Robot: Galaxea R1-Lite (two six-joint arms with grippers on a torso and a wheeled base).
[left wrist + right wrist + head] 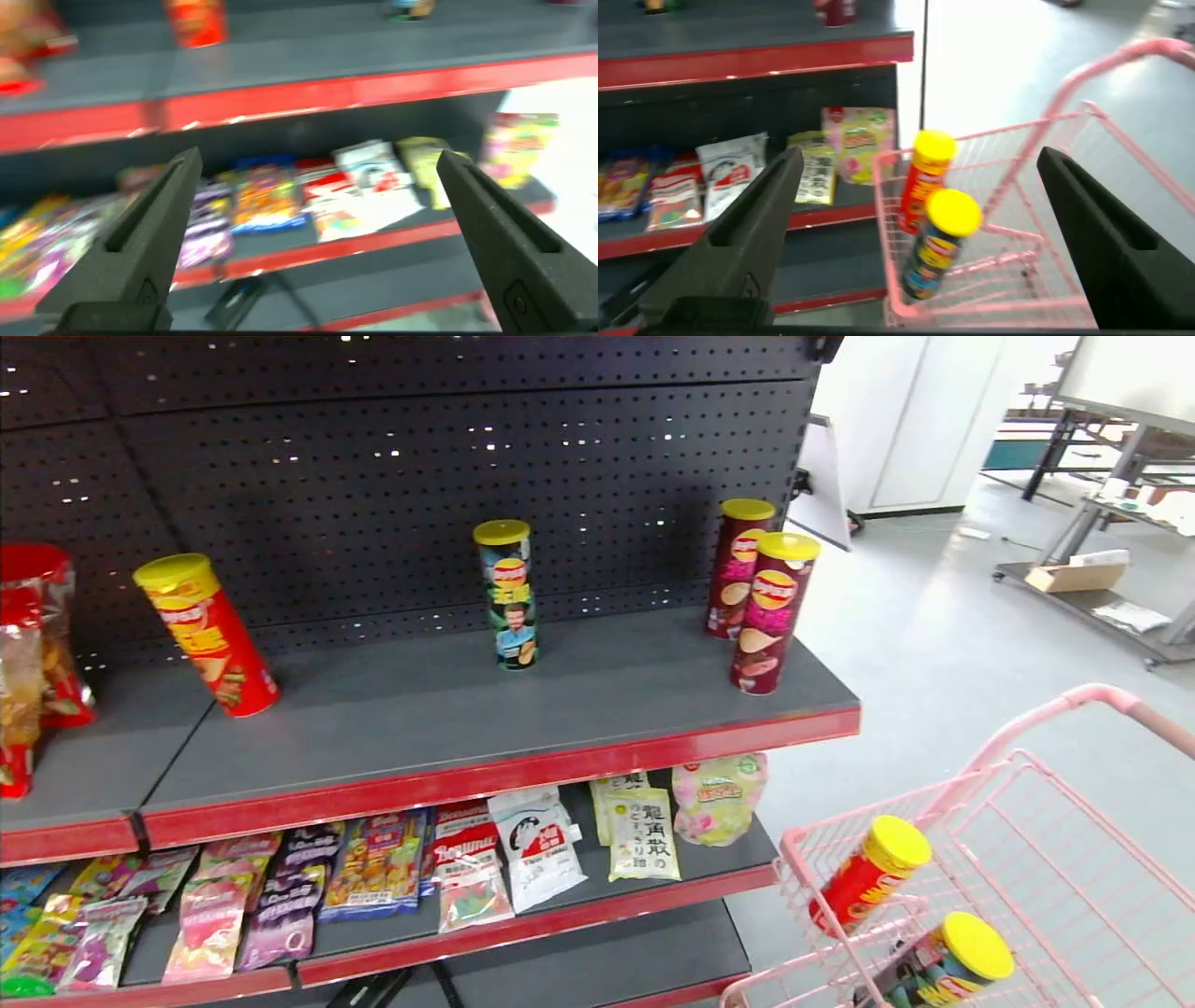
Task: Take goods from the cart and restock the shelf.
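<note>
Cans for restocking sit in the pink cart (1053, 711): a red can (864, 882) and a dark can (945, 963), both yellow-lidded, leaning in the corner nearest the shelf with lids uppermost and long axes tilted off upright. The right end effector (917, 163), fingers spread wide and empty, faces them directly and is judged the nearer arm. The left end effector (318, 163), likewise wide open and empty, faces snack bags (271, 196) on the lower shelf (374, 245). The upper shelf (420, 705) has room between its standing cans (509, 593).

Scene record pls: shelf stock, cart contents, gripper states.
top shelf: red can, blue can, maroon can, second maroon can, all standing
lower shelf: snack bags
pink cart: holds cart red can, dark can, both yellow-lidded
left gripper: open, empty, facing the lower shelf
right gripper: open, empty, facing the cart
</note>
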